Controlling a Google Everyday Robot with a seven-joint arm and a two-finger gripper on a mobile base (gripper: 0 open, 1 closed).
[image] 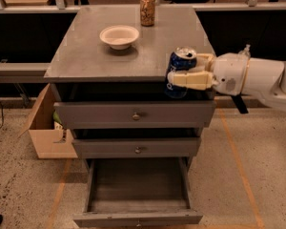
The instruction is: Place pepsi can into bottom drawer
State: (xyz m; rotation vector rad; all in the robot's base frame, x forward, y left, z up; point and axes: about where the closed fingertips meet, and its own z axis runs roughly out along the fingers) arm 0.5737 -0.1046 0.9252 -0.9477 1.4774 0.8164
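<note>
My gripper (187,70) comes in from the right on a white arm and is shut on the pepsi can (180,70), a dark blue can with a silver top. The can is held upright in the air at the front right edge of the cabinet top, partly in front of the top drawer. The bottom drawer (138,218) is pulled out below, a grey tray with nothing in it and a small knob on its front. The can is well above the drawer and a little to its right.
A white bowl (119,36) and a tan-gold patterned can (147,8) stand on the grey cabinet top (86,56). The two upper drawers (136,114) are closed. An open cardboard box (45,128) sits on the floor left of the cabinet.
</note>
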